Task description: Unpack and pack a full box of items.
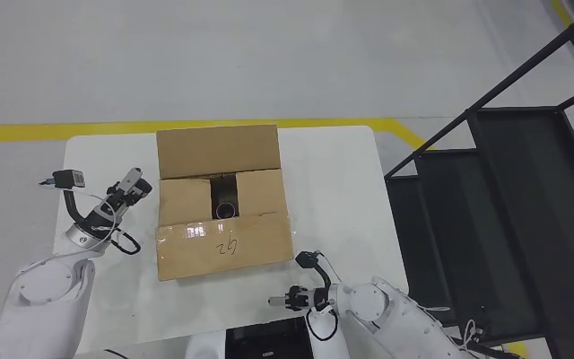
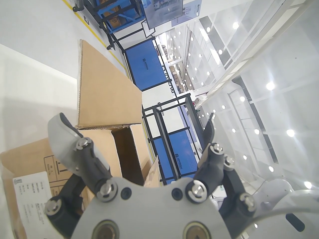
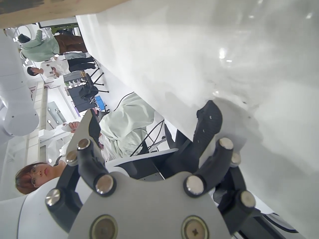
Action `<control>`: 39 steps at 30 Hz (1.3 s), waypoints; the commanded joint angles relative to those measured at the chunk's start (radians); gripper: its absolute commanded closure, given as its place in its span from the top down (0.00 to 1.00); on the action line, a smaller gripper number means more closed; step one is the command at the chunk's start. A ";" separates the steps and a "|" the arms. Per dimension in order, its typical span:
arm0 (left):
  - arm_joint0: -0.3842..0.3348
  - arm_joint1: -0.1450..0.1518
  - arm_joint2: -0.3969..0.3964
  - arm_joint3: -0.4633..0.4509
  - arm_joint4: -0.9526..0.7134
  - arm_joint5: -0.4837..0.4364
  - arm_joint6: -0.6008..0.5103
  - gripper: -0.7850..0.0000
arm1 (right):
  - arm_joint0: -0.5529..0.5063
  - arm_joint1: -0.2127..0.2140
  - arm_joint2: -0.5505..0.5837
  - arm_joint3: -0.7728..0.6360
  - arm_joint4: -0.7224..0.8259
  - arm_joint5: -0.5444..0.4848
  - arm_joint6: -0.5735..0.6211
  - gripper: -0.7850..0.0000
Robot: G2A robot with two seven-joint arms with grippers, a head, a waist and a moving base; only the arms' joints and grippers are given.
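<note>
You reach into the box [image 1: 224, 247] only through the narrow gap [image 1: 224, 193] between folded flaps [image 1: 184, 202]. Strips of table [image 1: 332, 170] flank it.

Handwr. mark [image 1: 229, 246] on box [image 1: 260, 193] flap, side label [image 2: 30, 195]: illegible.

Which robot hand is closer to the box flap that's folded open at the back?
Left. The left gripper sits beside one side of the box, close to the open flap. The right gripper is off the opposite, near corner, well away from that flap.
</note>
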 commanded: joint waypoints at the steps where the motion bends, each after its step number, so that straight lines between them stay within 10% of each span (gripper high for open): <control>1: 0.000 0.000 0.000 0.000 0.001 -0.002 0.000 1.00 | -0.007 0.007 0.026 -0.005 -0.012 0.009 -0.007 1.00; 19: 0.003 -0.002 -0.010 -0.001 0.002 -0.003 -0.001 1.00 | -0.083 0.065 0.305 -0.135 0.074 0.002 -0.009 1.00; 25: 0.004 -0.003 -0.009 -0.004 -0.005 -0.010 0.002 1.00 | -0.073 0.053 0.216 -0.158 0.178 -0.036 0.069 1.00; 39: 0.016 -0.003 -0.034 -0.008 -0.013 -0.024 0.006 1.00 | 0.081 -0.004 0.024 -0.059 0.120 -0.057 -0.148 1.00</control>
